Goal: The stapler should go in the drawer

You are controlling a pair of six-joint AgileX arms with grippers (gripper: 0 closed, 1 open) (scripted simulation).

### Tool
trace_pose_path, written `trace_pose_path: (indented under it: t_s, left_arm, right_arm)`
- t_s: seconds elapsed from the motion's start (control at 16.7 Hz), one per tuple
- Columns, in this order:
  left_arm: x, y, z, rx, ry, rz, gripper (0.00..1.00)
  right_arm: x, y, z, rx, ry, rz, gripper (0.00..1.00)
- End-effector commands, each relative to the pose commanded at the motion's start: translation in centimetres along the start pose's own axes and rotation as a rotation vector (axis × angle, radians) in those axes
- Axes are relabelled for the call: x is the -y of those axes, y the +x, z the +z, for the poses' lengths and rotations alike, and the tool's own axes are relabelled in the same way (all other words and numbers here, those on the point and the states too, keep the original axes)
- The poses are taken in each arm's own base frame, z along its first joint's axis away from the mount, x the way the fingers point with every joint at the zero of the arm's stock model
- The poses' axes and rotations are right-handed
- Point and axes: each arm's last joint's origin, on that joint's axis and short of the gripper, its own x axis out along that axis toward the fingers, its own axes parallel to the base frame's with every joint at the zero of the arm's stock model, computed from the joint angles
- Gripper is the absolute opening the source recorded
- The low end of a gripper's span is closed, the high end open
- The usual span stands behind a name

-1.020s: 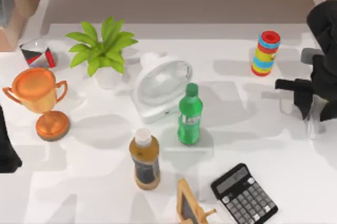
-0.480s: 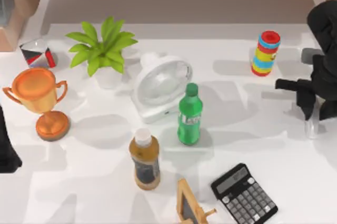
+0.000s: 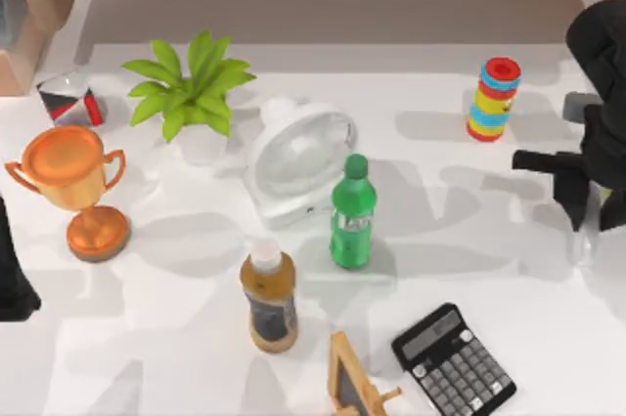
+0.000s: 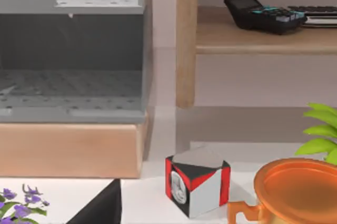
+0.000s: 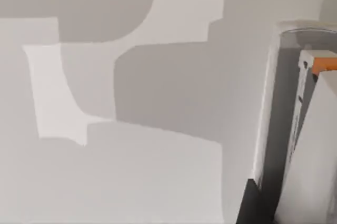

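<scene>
The right gripper [image 3: 590, 208] has shifted slightly toward the right edge of the table [image 3: 469, 230] and the stapler [image 3: 583, 240] has moved with it, its pale end still showing. Nearest, the calculator [image 3: 454, 360] and a small wooden frame [image 3: 350, 382] sit cut off at the near edge. The stapler is a slim pale bar at the table's right side; in the right wrist view its white body [image 5: 295, 129] runs lengthwise with an orange tab, partly out of frame. Whether the fingers are apart or clamped cannot be told. The left arm [image 3: 12, 269] is parked at the left edge.
</scene>
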Motion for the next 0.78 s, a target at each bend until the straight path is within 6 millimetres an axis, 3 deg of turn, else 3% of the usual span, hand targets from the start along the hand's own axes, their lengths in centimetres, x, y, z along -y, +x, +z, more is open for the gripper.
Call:
trace_pose_path:
  t_s: [0.24,0.48,0.78]
  left_arm:
    - [0.0,0.0,0.0,0.000,0.000,0.000,1.00]
    - [0.0,0.0,0.0,0.000,0.000,0.000,1.00]
    - [0.0,0.0,0.0,0.000,0.000,0.000,1.00]
  right_arm:
    - [-0.5,-1.7,0.3,0.025,-0.020,0.021,0.00]
    - [0.5,-1.4,1.6,0.026,-0.021,0.040,0.00]
    - [0.4,-1.6,1.3,0.021,-0.026,0.041,0.00]
